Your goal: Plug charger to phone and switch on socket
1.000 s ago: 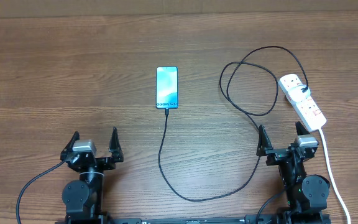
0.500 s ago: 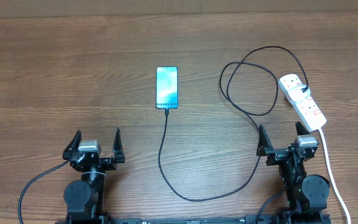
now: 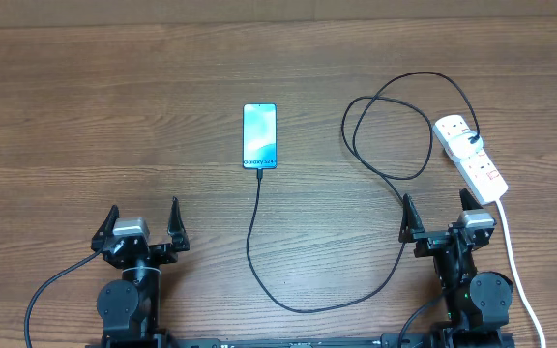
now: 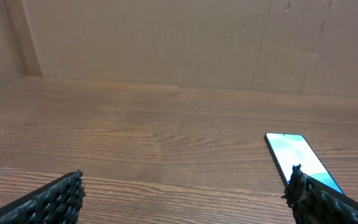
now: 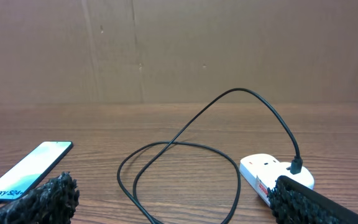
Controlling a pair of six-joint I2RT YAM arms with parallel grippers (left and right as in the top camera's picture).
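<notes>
Left pincer (image 3: 144, 215): stood wide, empty; slim phone (image 3: 260, 135) lay ahead, rightward.
Right pincer (image 3: 436, 207): wide, empty; white socket (image 3: 472, 159) near ahead.
Charger (image 3: 255, 232): thin black loops, socket to phone.

left arm: folded up low, left gripper (image 3: 144, 211) pointing forward, jaws spread wide, nothing in them | right arm: same deal, tucked in low, right gripper (image 3: 435, 205) wide apart too, empty | wrist views: black ribbed fingers (image 4: 55, 198) just poking in at the bottom corners
</notes>
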